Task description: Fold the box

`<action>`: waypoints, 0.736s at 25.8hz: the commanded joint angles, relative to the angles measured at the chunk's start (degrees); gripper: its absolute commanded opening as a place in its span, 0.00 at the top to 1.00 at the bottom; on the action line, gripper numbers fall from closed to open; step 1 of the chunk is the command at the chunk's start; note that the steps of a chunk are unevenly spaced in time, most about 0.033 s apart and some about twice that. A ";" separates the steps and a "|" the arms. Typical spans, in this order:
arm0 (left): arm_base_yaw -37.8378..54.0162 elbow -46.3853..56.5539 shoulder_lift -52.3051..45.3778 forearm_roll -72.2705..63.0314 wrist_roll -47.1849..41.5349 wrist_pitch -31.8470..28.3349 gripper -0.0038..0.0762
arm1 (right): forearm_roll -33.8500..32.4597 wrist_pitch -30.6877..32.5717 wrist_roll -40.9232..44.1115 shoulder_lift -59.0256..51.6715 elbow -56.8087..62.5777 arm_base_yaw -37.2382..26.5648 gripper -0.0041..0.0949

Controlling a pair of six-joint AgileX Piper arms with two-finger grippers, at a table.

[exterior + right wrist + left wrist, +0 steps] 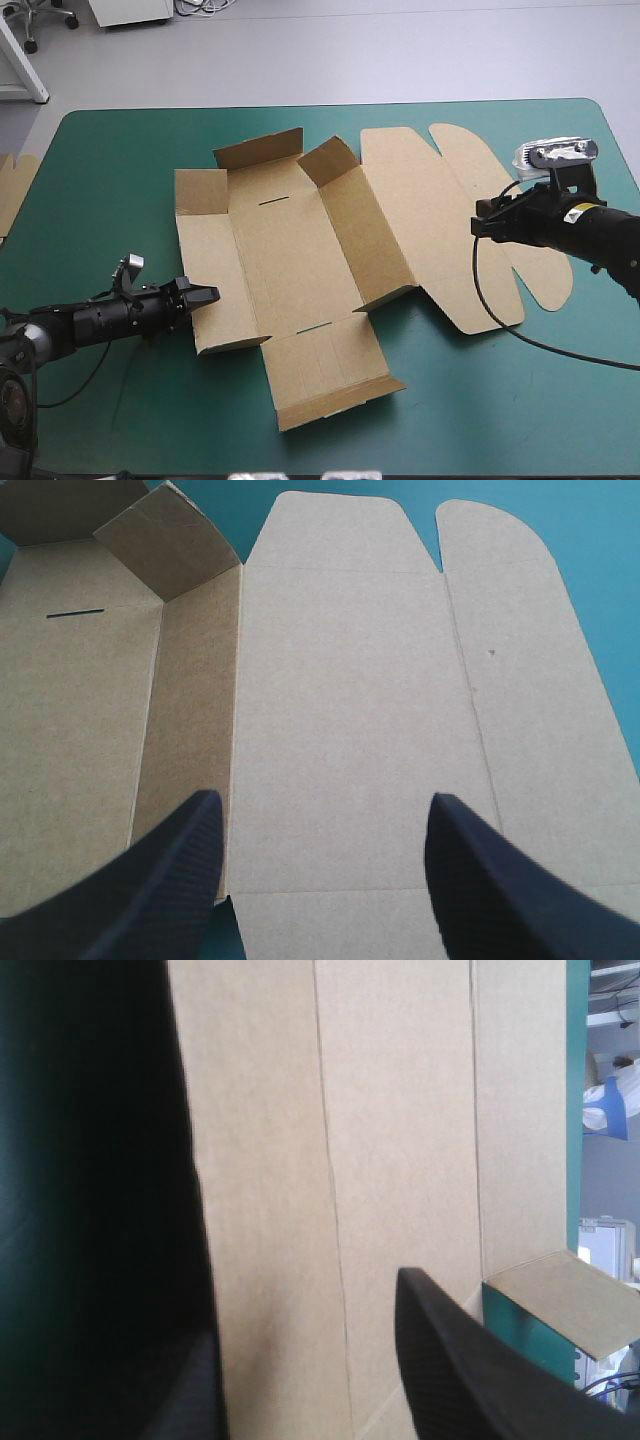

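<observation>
At the table's 9 o'clock edge, a strip of spare board point(14, 190) is seen, partly off the teal-green cover point(110, 170).

The left gripper point(205, 297) is placed low, at about 8 o'clock from the box point(290, 260), with its tips at the outer edge of the box's left side panel. In the left wrist view its black fingers point(460, 1370) are shown standing apart, and brown board fills the space ahead of and between them. Whether the edge is touched cannot be told.

The box is laid near the middle of the table, opened out and mostly flat. Three flaps are raised at its 11 to 12 o'clock end: a small one point(200, 190) on the left side panel, a wider one point(258, 149) at the far end of the base, and a third point(329, 160) just beside it toward 1 o'clock. Two thin slots are cut in the base, one toward 12 o'clock and one toward 6 o'clock. The near panel point(325, 365) is spread out at 6 o'clock, with its outer lip bent up slightly. The lid point(430, 230) and its rounded tuck flap point(535, 270) are laid flat toward 3 o'clock.

The right gripper point(479, 222) is positioned above the lid, at 3 o'clock from the box's middle. Its fingers point(165, 880) are set wide apart, and the flat lid is seen through the gap.
</observation>
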 commanded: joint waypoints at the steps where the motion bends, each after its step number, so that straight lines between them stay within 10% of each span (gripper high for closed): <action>1: -0.85 -1.11 -1.54 -5.21 1.40 3.53 0.58 | 1.26 -3.50 -0.55 -0.97 -1.94 -0.31 0.39; 19: -7.15 -8.23 -1.54 2.04 -2.63 -2.99 0.87 | 1.26 -3.87 -0.82 -0.97 -1.94 -0.31 0.39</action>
